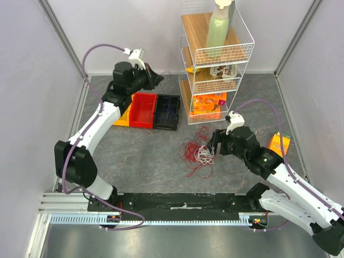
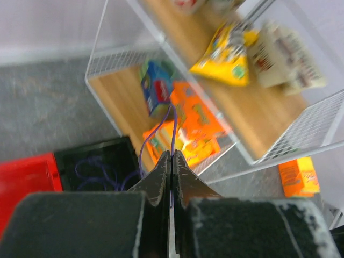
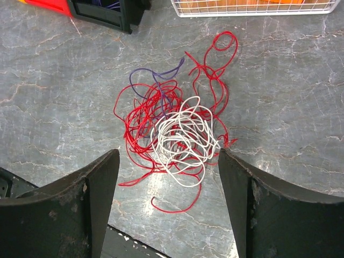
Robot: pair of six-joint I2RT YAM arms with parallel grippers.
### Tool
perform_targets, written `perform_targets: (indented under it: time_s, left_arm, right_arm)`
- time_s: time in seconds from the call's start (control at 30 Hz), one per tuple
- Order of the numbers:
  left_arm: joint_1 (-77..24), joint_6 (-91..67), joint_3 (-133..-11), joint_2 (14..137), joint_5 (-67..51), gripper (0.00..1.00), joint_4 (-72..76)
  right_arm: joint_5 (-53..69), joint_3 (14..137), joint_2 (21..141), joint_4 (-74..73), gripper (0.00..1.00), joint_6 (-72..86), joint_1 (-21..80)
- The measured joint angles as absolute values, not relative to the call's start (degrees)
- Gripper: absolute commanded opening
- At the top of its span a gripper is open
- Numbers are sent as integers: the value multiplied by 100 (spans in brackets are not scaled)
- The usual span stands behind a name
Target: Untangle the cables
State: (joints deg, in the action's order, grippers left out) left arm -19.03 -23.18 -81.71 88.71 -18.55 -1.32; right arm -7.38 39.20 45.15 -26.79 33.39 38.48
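Observation:
A tangled clump of cables lies on the grey table: red wire (image 3: 142, 115), a white coil (image 3: 185, 137) and a short purple strand (image 3: 148, 74). It also shows in the top view (image 1: 198, 152). My right gripper (image 3: 169, 161) is open and hovers well above the table, pointing at the clump. My left gripper (image 2: 171, 161) is shut on a thin purple cable (image 2: 173, 126) and holds it up over the black bin (image 2: 99, 164); more purple cable lies in that bin. In the top view my left gripper (image 1: 156, 79) is at the back, above the bins.
A red bin (image 1: 143, 110) and a yellow one stand next to the black bin (image 1: 167, 112). A white wire shelf rack (image 1: 215, 59) with snack packs and a green bottle stands at the back. An orange packet (image 1: 279, 143) lies at the right.

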Motion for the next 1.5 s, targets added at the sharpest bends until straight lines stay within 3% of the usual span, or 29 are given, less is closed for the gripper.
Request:
perform_targets:
  time_s: [0.23, 0.57, 0.77, 0.87, 0.97, 1.07, 1.33, 1.4, 1.5]
  left_arm:
    - [-1933, -2486, -7008, 9266, -1691, 2, -84]
    - [-2228, -2698, -7172, 10263, -1076, 5, -438]
    - [-2300, -2827, -7684, 10886, -862, 47, -917]
    - [-2298, -2917, -7627, 10790, -751, 76, -978]
    - [-2298, -2998, -7240, 10322, -705, 93, -1002]
    - [-2309, -3033, -6803, 9614, -716, 95, -1061]
    - [-2681, -2917, -6442, 8584, -1173, 63, -1015]
    - [-3024, -2768, -6427, 8637, -1271, 63, -996]
    - [-3575, -2523, -6370, 8794, -1527, 73, -799]
  right_arm:
    - [-735, 3848, 4348, -2622, 82, 3352, 3848]
    - [-731, 3752, 4525, -2563, 82, 3326, 3848]
    - [-755, 3708, 4674, -2526, 82, 3291, 3848]
    - [-779, 3640, 4713, -2488, 81, 3295, 3848]
    - [-823, 3590, 4886, -2429, 80, 3323, 3848]
    - [-869, 3590, 5264, -2316, 79, 3345, 3848]
    - [-768, 3588, 6058, -1973, 76, 3350, 3824]
    - [-720, 3581, 6108, -1857, 75, 3350, 3813]
    - [-607, 3542, 6152, -1691, 72, 3369, 3800]
